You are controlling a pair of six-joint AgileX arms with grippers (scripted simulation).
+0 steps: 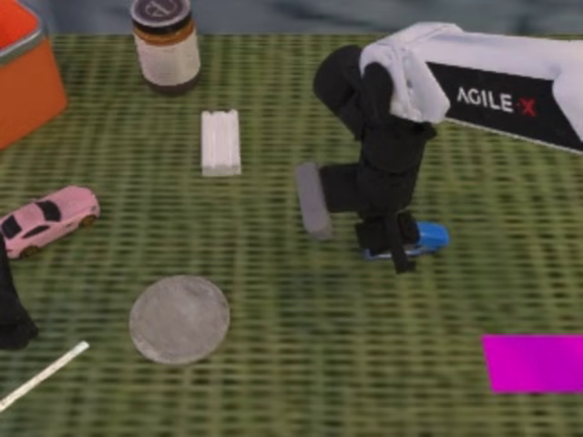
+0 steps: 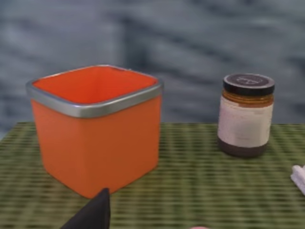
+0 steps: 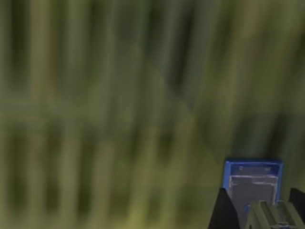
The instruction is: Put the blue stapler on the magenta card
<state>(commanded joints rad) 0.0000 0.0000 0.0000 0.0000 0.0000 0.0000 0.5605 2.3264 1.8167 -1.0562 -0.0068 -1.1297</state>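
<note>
Fingers of the right tool (image 1: 394,244) pinch the rounded blue stapler (image 1: 428,238) over woven green matting (image 1: 301,319).

From my seat the table (image 1: 273,364) wears a coarse green woven mat, rough and matt. The blue stapler (image 1: 430,237) looks like smooth plastic, and my right wrist view shows its silvery metal underside. The magenta card (image 1: 533,362) is flat and matt, like paper. The orange bin (image 2: 95,138) has smooth plastic walls under a brushed metal rim. The jar (image 2: 245,117) carries a paper label and a dark matt lid. The grey disc (image 1: 178,319) looks stony and dull. The pink toy car (image 1: 47,219) is glossy.
</note>
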